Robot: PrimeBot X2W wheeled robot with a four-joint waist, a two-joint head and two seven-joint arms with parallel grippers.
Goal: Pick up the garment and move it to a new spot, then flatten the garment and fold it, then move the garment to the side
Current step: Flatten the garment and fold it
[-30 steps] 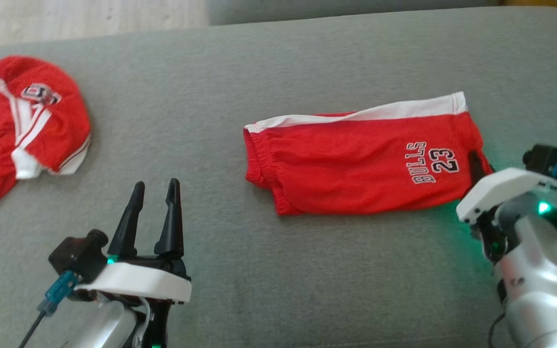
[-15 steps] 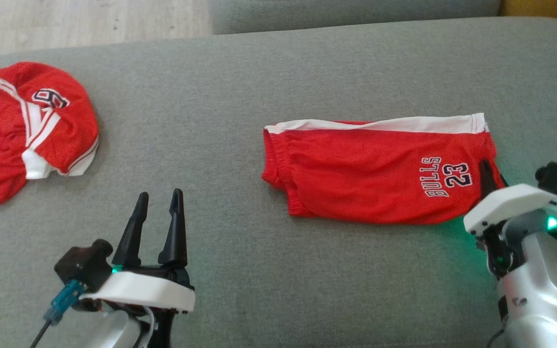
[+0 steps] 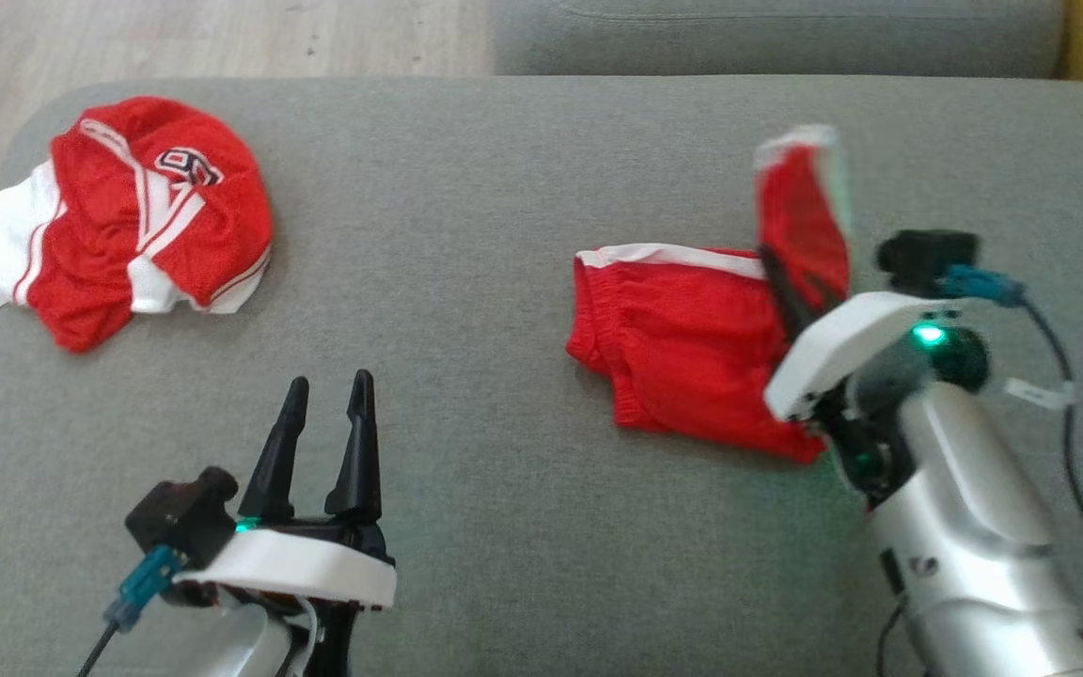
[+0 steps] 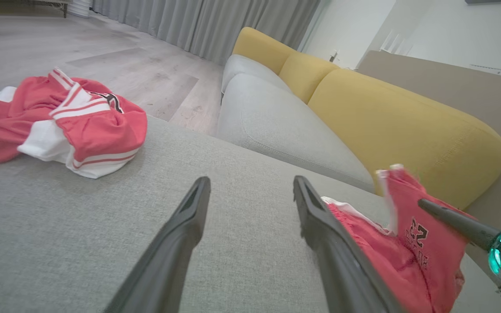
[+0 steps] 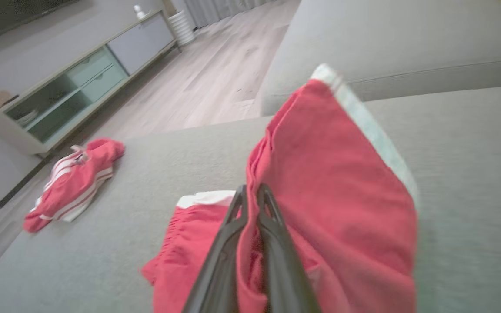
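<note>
Shorts [image 3: 682, 348] centre-right of frame on grey cushion [image 3: 504, 188], mostly flat, right end lifted. R gripper [image 5: 252, 190] jaws clamped on that end; fold judged underway. L gripper [image 3: 330, 381] jaws open, idle, lower left. Side move outstanding.

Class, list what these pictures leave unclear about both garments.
Head view: lifted end of red shorts motion-blurred; near corner hidden behind right gripper.
Head view: crest on crumpled red jersey folded, too small to read.
Left wrist view: shorts cut off by bottom edge.
</note>
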